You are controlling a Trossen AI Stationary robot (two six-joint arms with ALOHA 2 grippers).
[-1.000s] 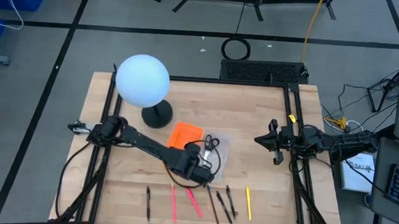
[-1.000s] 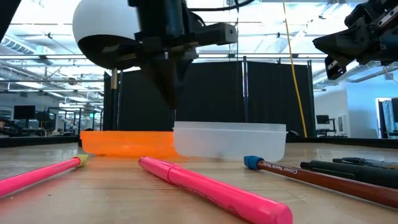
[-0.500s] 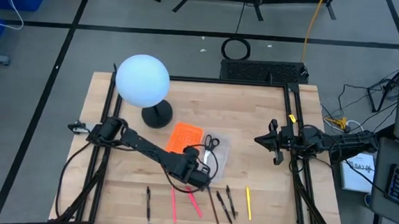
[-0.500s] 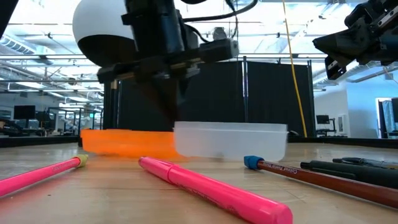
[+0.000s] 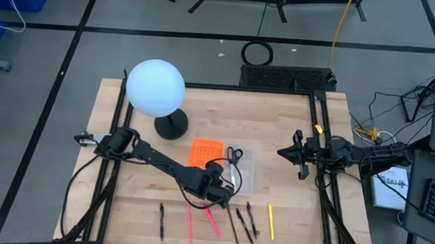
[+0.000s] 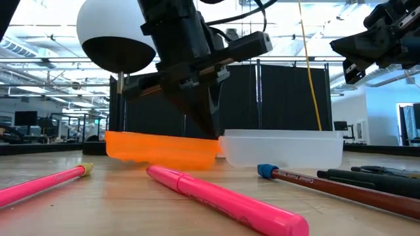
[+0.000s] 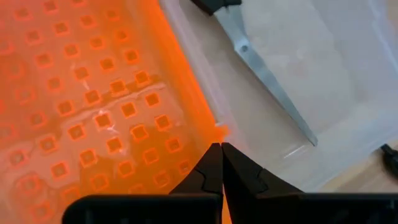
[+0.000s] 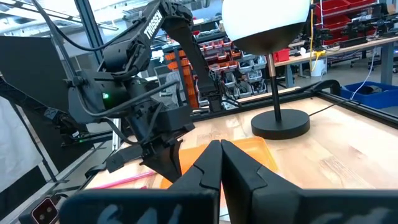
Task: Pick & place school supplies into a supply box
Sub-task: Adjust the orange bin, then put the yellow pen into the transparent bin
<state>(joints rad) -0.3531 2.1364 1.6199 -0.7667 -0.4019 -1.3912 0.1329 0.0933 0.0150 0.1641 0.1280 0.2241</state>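
Note:
The supply box lies mid-table: an orange gridded panel (image 5: 206,153) joined to a clear tray (image 5: 243,170). Black-handled scissors (image 7: 264,71) lie inside the clear tray. Pens and pencils lie in a row by the near edge: a dark one (image 5: 162,218), pink ones (image 5: 189,223), several dark ones (image 5: 243,222) and a yellow one (image 5: 271,221). My left gripper (image 5: 218,186) stands at the box's near side, shut on the orange panel's rim. My right gripper (image 5: 300,153) waits shut, raised over the table's right side. My left gripper (image 7: 219,149) comes from above, pointing down, and its shut fingertips (image 6: 211,131) meet the orange panel's near rim (image 7: 208,127), close to the joint with the clear tray. The rim seems pinched between the tips. The box stays on the table, its orange half slightly tilted.
A white globe lamp (image 5: 155,88) stands on its black base (image 5: 170,125) at the far left of the table. A pink marker (image 6: 223,200) and a brown pencil with a blue end (image 6: 328,187) lie close to the low camera. Bare wood shows right of the box.
My left gripper has moved toward the near edge and slightly right, tipping as it went. The supply box has slid with it and turned about, so that its long sides now lie more square to the table; the scissors rode along inside the tray.

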